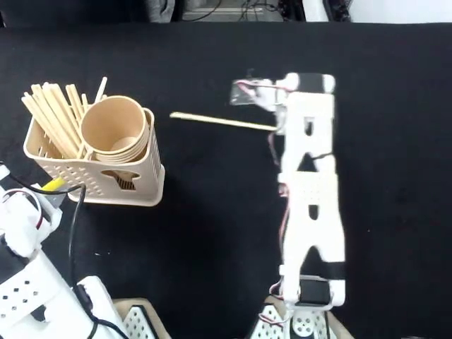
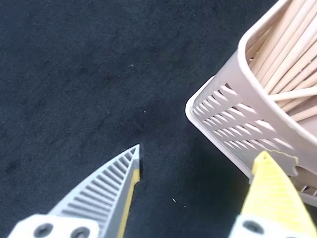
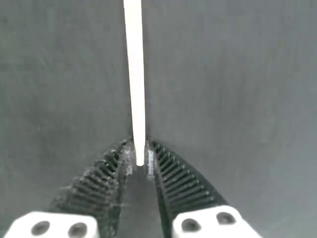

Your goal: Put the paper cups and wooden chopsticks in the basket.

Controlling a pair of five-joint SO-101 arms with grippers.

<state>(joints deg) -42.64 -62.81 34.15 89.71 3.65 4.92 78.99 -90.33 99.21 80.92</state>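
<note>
A beige slotted basket (image 1: 99,176) at the left holds several wooden chopsticks (image 1: 53,116) and stacked paper cups (image 1: 116,131). One loose chopstick (image 1: 219,121) lies level over the black table, pointing left toward the basket. My right gripper (image 3: 140,161) is shut on its end, and the stick (image 3: 134,74) runs straight out from between the fingertips. At the table's near left, my left gripper (image 2: 198,161) stands open with nothing in it, beside the basket's corner (image 2: 228,114).
The table is covered in black cloth (image 1: 212,212). The right arm (image 1: 311,191) stretches up the middle of the table. The left arm's base (image 1: 35,282) and a cable (image 1: 74,233) sit at the bottom left, close to the basket.
</note>
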